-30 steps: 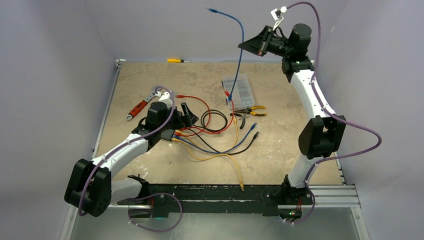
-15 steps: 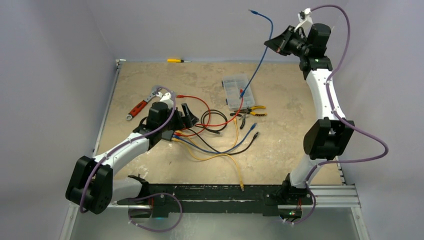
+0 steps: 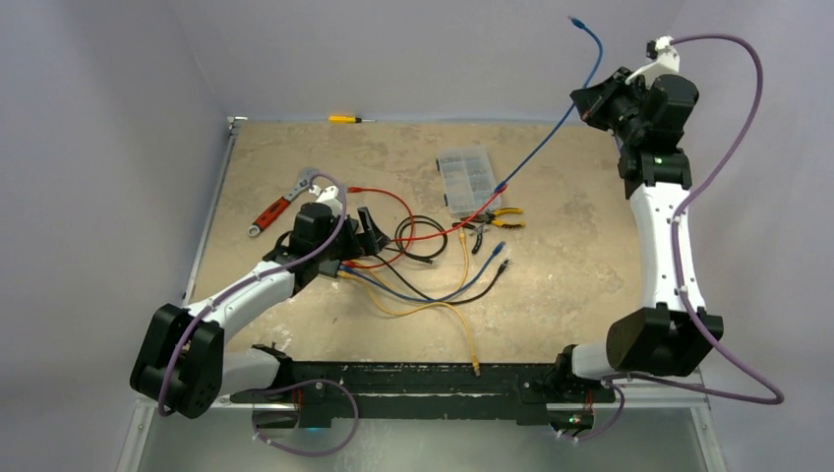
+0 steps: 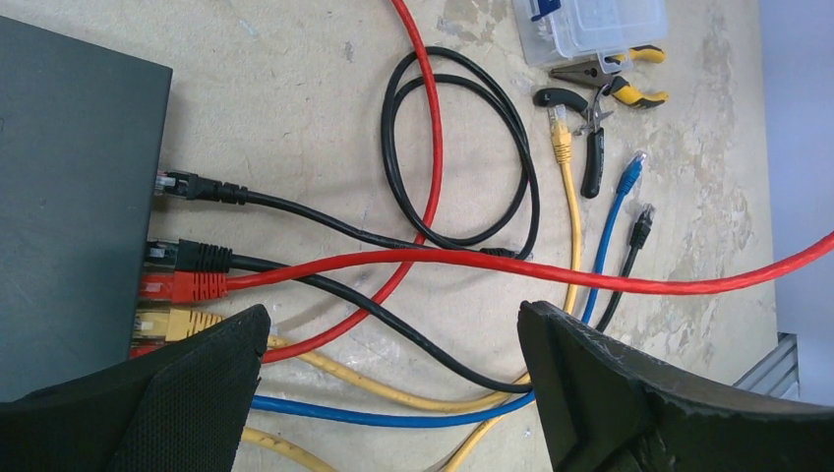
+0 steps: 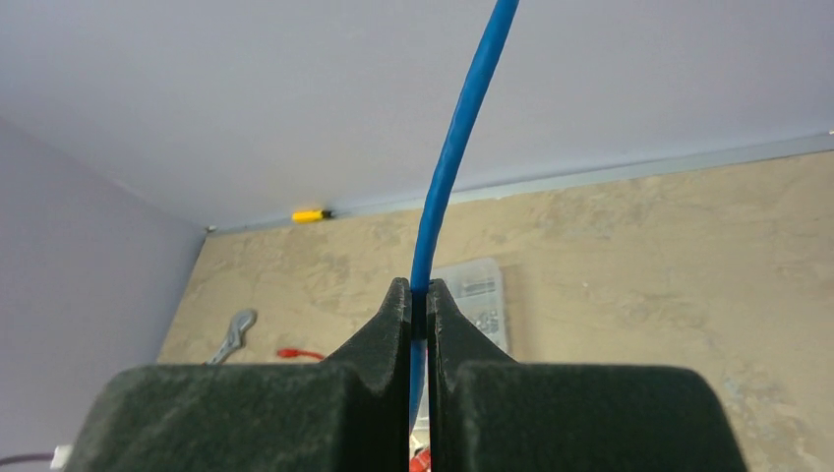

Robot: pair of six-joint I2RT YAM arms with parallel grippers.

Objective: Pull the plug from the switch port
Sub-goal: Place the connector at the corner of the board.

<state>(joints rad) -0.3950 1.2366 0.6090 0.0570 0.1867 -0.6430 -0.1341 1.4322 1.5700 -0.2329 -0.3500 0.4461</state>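
My right pincer point(image 5: 418, 295) is clamped on the blue cable point(image 3: 541, 143), held high and well away from the switch point(image 4: 69, 197) so the slack lifts off the worktop point(image 3: 295, 147). Its plug point(image 3: 573, 20) sticks up free above the pincer, far from any port, but its other end is joined to a red cable still plugged into the switch. My left pincer point(image 4: 393, 317) stands spread wide at the switch's port edge, gripping nothing (I take it as there to steady the box against the tug). A red plug point(image 4: 182, 286), among others, sits in the switch's ports.
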